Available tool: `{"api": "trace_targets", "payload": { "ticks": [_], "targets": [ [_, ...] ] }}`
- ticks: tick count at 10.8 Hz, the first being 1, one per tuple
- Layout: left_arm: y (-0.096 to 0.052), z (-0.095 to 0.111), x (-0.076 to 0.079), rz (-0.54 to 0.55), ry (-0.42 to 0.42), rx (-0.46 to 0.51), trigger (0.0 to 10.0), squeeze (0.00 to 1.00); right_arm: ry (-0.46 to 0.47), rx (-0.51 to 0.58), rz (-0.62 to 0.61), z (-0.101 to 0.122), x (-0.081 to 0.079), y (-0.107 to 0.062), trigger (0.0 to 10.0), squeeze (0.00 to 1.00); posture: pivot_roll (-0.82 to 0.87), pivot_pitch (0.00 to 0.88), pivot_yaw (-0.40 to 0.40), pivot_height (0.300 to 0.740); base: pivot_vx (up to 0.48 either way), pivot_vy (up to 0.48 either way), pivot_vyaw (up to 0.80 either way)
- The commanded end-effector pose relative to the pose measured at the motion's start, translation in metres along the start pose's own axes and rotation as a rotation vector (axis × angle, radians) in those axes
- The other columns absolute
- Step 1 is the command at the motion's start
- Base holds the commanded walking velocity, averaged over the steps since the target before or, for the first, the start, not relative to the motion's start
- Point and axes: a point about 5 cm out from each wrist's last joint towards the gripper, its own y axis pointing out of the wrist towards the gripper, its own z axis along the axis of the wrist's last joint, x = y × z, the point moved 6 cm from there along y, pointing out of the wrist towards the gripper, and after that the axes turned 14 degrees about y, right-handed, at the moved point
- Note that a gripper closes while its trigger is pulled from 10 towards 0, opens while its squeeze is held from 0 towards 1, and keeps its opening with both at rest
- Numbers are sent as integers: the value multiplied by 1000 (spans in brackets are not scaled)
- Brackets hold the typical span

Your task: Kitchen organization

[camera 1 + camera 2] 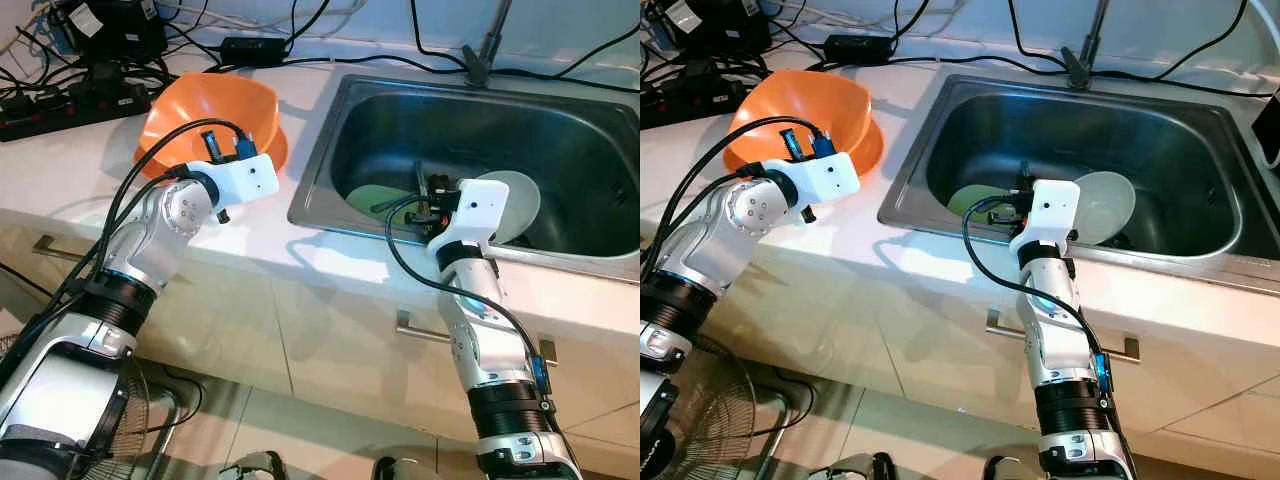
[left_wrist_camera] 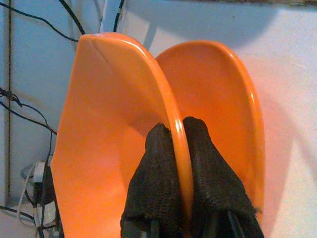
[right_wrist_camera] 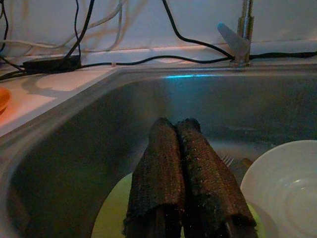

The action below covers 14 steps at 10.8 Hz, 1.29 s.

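The left gripper [image 2: 176, 144] is over the white countertop [image 1: 60, 165], just left of the sink, and its two black fingers [image 2: 157, 168] are clamped on the rim of an orange bowl [image 1: 215, 110]. In the left wrist view the rim runs straight up between the two pads. The bowl is upright, and a second orange bowl [image 2: 218, 109] sits right beneath it, close against it; whether the two touch I cannot tell.

Over to the right gripper [image 3: 177, 148]: it is inside the stainless steel sink [image 1: 330, 140], fingers pressed together with nothing between them. It hangs above a pale green plate [image 3: 116, 208] on the sink floor. Just beside it, toward the robot's right, a white bowl [image 1: 1102, 208] leans tilted against the near wall of the basin. Between the plate and the white bowl, the tines of a fork [image 3: 227, 159] peek out.

At the back of the sink the faucet [image 3: 242, 34] rises from the rim, with black cables [image 3: 188, 42] trailing along the wall behind. A black power strip [image 1: 70, 105] lies on the counter beyond the orange bowls.
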Motion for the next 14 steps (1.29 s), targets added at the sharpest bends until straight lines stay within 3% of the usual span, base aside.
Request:
{"api": "trace_targets", "payload": {
  "ticks": [1,3,4,5,7,8,9,11,14],
  "targets": [
    [-2,2,-13,55,56,3,0,0,3,-46,-24,-13,6,-3,10000,0,34,80,49,740,0,0,0],
    [-5,14,-43,202,125,37,0,0,3,-42,-28,-12,6,-3,10000,0,38,79,48,740,0,0,0],
    [-9,26,-58,286,154,79,1725,0,3,-40,-26,-12,6,-3,10000,0,39,79,48,740,0,0,0],
    [-13,41,-67,349,168,130,10000,0,3,-34,-27,-10,6,-2,10000,0,38,78,48,740,0,0,0],
    [-10,63,-57,341,162,205,10000,0,1,-9,-21,-1,6,2,10000,0,32,77,50,740,0,0,0],
    [-9,73,-51,335,156,233,10000,0,-2,11,-14,6,6,6,10000,757,32,76,49,740,0,0,0],
    [-8,84,-43,321,153,266,10000,0,3,38,4,18,2,13,10000,1000,34,77,50,740,0,0,0],
    [-7,96,-38,317,146,298,10000,0,46,66,31,35,-4,23,10000,1000,32,78,51,740,0,0,0],
    [-7,112,-26,291,146,343,10000,0,196,56,103,53,-24,31,10000,1000,28,76,55,740,0,0,0]
  ]
}}
